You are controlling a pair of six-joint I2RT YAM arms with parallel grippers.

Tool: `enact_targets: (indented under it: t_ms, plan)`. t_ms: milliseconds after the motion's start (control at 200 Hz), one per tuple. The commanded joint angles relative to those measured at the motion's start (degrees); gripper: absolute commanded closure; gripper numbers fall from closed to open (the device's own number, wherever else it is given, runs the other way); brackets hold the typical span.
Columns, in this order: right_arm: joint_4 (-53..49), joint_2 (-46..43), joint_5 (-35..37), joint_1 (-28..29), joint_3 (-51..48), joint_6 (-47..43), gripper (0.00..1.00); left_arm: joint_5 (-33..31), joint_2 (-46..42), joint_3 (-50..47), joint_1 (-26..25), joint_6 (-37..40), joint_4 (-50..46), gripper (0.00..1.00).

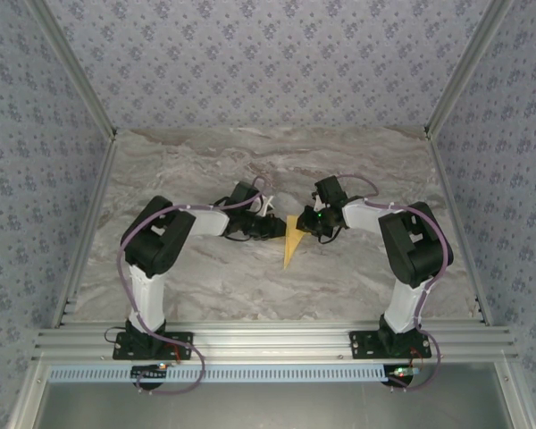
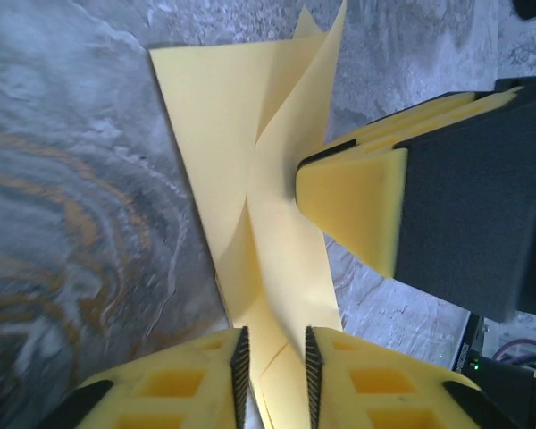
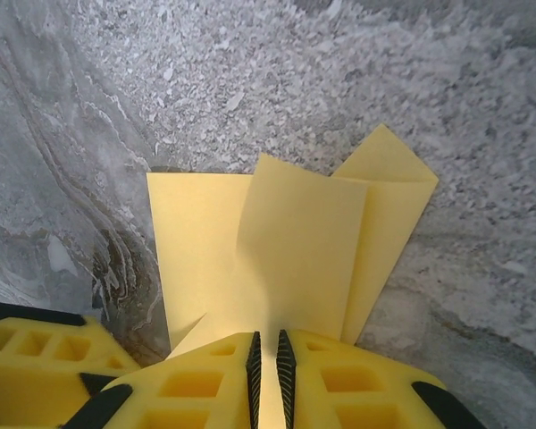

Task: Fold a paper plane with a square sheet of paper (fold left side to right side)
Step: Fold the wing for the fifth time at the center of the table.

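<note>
The square sheet of paper is folded into a narrow, pointed yellow paper plane (image 1: 292, 243) lying mid-table between the two arms. In the left wrist view the paper plane (image 2: 214, 134) has one flap lifted off the marble. My left gripper (image 2: 274, 375) stands open, and the plane passes loosely between its ribbed pads. My right gripper (image 3: 266, 375) is slightly open at the raised flap of the plane (image 3: 295, 241), which curves up into the thin slit between its pads. From above, the left gripper (image 1: 277, 228) and right gripper (image 1: 305, 223) face each other across the paper's wide end.
The marble table (image 1: 205, 170) stretches bare around the paper. Aluminium frame rails (image 1: 268, 340) run along the near edge, with patterned walls at the sides and back. In the left wrist view the right gripper's yellow fingers (image 2: 348, 201) press close against the lifted flap.
</note>
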Motion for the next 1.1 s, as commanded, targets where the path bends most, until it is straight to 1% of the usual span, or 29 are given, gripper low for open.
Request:
enact_targets:
  t_ms: [0,95,220,350,420,540,660,839,969,1094]
  plan:
    - [-3.98,2.07,3.2,-0.7,-2.16,-0.93,0.84,-2.08,-6.58,-2.13,1.15,1.08,-1.07,0.71]
    - [-3.63,2.08,3.24,-0.68,-2.47,-0.94,0.84,-2.58,-10.36,-3.94,1.16,2.01,-3.01,0.69]
    - [-3.26,2.16,3.1,-0.72,-2.46,-0.93,0.84,0.16,-14.49,-5.99,-0.07,1.99,-3.73,0.75]
    - [-3.07,2.45,2.93,-0.62,-2.31,-0.94,0.84,3.6,-15.79,-6.13,-3.52,0.27,-3.09,0.78]
    - [-3.25,2.67,2.85,-0.57,-2.12,-0.89,0.84,4.66,-15.33,-5.68,-5.32,-0.86,-2.43,0.79]
    - [-3.43,2.69,2.97,-0.52,-2.06,-0.9,0.84,4.36,-13.08,-3.99,-7.7,-1.72,-2.46,0.79]
    - [-3.73,2.7,3.02,-0.55,-1.77,-0.97,0.84,3.73,-10.11,-2.35,-8.23,-1.96,-2.55,0.79]
    - [-3.94,2.69,3.13,-0.31,-1.77,-0.92,0.84,4.97,-7.08,-0.29,-8.84,-2.12,-2.61,0.78]
    - [-4.28,2.78,3.28,-0.31,-1.75,-0.92,0.84,4.05,-6.0,0.97,-9.16,-0.39,-5.93,0.77]
    - [-4.43,2.69,3.37,-0.23,-1.55,-0.92,0.84,0.74,-5.59,2.22,-9.21,2.43,-12.13,0.77]
